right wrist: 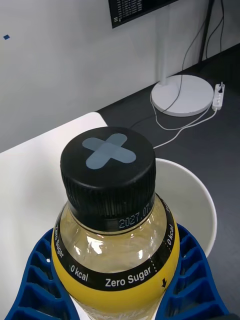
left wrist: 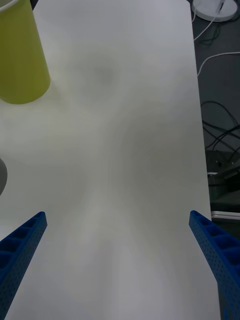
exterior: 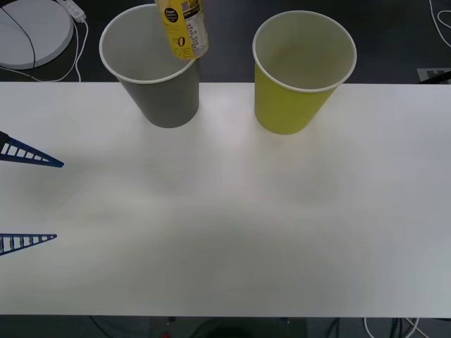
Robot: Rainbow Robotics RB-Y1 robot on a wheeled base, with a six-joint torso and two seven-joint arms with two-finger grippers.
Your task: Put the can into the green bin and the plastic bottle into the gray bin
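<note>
The plastic bottle (exterior: 182,28), yellow with a black cap (right wrist: 107,170), hangs upright just above the right rim of the gray bin (exterior: 162,98). My right gripper (right wrist: 118,232) is shut on the bottle's body, its blue fingers (right wrist: 190,280) on either side, with the bin's pale inside (right wrist: 192,200) below. The green bin (exterior: 289,105) stands to the right of the gray one, both at the table's far edge. My left gripper (exterior: 58,201) waits open over the table's left side, facing the green bin (left wrist: 20,55). The can is out of view.
The white table (exterior: 225,232) stretches bare in front of both bins. Beyond its far edge is dark floor with a white round stand base (exterior: 32,32) and a cable at back left. More cables lie on the floor to the side (left wrist: 220,140).
</note>
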